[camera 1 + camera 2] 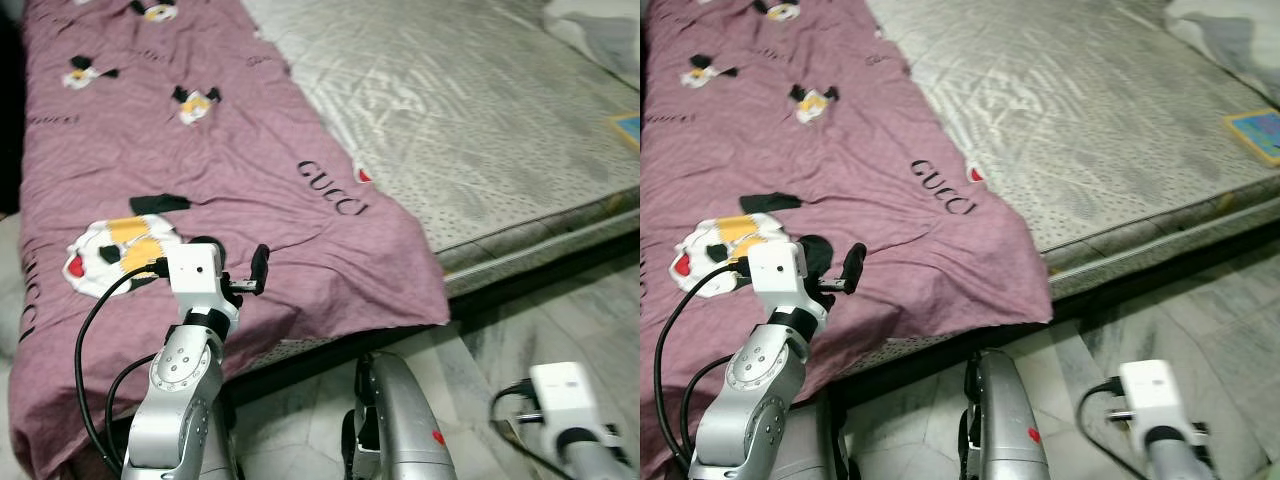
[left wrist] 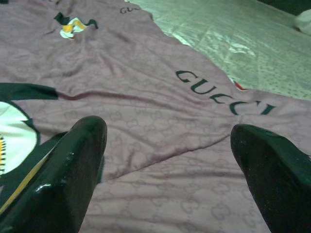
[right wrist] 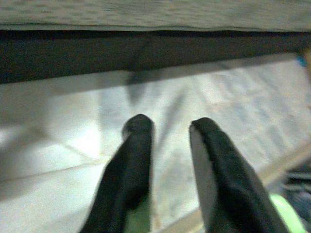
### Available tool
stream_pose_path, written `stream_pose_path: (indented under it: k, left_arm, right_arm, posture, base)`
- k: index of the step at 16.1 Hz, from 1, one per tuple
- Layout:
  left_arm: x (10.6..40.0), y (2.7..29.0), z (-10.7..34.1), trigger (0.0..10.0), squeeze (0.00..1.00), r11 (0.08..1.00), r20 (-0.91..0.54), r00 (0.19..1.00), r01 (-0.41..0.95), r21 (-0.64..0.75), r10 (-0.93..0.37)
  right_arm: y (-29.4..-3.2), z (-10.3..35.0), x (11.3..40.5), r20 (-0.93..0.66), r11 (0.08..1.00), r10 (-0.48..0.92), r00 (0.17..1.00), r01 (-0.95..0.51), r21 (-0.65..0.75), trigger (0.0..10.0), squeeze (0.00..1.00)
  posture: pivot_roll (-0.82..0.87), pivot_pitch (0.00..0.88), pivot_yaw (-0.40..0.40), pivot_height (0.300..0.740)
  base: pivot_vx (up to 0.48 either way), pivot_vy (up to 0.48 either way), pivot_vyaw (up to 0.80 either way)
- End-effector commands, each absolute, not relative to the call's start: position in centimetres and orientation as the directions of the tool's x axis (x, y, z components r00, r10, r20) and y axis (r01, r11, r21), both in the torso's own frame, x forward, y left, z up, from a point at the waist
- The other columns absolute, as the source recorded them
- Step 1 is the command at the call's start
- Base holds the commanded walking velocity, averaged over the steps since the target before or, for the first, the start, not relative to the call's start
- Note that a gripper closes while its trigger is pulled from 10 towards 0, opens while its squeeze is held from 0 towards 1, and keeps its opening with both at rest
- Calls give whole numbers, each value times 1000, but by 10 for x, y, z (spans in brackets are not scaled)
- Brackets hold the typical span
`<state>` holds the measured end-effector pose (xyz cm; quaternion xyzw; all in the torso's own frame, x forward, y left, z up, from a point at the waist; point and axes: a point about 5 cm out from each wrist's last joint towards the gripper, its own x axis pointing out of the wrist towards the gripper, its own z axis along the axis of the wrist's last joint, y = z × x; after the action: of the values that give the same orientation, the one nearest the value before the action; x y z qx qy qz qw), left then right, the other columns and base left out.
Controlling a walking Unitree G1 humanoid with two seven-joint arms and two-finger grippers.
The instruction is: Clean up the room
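A purple bedsheet (image 1: 250, 200) with black lettering and cartoon prints lies rumpled over the left part of a grey-green mattress (image 1: 480, 110). Its near corner hangs over the bed's front edge. My left gripper (image 1: 235, 262) is raised just above the sheet's near part, beside a white and yellow cartoon print (image 1: 115, 255). Its fingers stand wide open with nothing between them (image 2: 167, 130). My right arm (image 1: 565, 395) hangs low at the lower right, over the floor. The right gripper (image 3: 170, 126) points at pale tiles, its fingers a little apart and empty.
A flat blue and yellow item (image 1: 1255, 130) lies on the mattress at the far right. White bedding (image 1: 600, 30) is bunched at the back right corner. The marble floor (image 1: 520, 340) runs along the bed's dark base in front of me.
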<state>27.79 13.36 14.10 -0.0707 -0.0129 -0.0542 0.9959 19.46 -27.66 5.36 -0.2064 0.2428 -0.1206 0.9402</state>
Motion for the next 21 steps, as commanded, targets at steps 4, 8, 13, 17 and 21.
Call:
stream_pose_path:
  k: [4,8,13,17,21]
  left_arm:
    - [281,133,138,10000,0,983,16,994,110,-144,-109]
    - [277,140,141,10000,0,988,29,997,80,-129,-77]
    - [262,152,143,10000,0,994,27,999,26,-104,-23]
    - [246,162,142,10000,0,996,7,1000,-16,-88,17]
    - [229,171,141,10000,0,997,-34,998,-48,-68,45]
  right_arm:
    - [-251,129,247,-9,934,-193,981,180,-309,10000,1000]
    - [-194,139,297,16,985,31,999,-28,-172,10000,1000]
    - [-128,140,347,14,969,231,973,-228,-98,10000,1000]
    - [-104,142,361,33,957,287,957,-285,-62,10000,1000]
    - [-92,90,360,-281,945,264,923,-306,-117,10000,1000]
  posture:
    - [-16,192,11,551]
    - [46,192,-13,551]
    - [143,215,-34,551]
    - [200,253,-37,551]
    - [243,284,-23,551]
  base:
    - [0,0,0]
    - [0,0,0]
    - [0,0,0]
    - [0,0,0]
    - [0,0,0]
